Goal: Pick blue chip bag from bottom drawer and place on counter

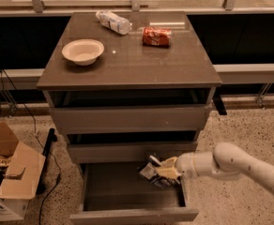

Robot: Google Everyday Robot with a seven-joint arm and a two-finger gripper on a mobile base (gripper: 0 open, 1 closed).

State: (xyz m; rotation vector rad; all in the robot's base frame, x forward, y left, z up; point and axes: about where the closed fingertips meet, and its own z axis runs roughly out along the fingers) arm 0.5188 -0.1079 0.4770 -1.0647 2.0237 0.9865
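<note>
While the gripper pinched the bag by its 3 o'clock edge above the drawer, it seemed light, crinkly and slippery.

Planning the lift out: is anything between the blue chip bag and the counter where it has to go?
The gripper holds the blue chip bag above the bottom drawer, close below the middle drawer front. That front, the top drawer front and the counter edge stand above it. The bowl, bottle and can sit farther back.

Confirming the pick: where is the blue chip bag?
Camera view, low centre-right: the blue chip bag sits in the gripper over the right side of the open bottom drawer, just below the middle drawer.
</note>
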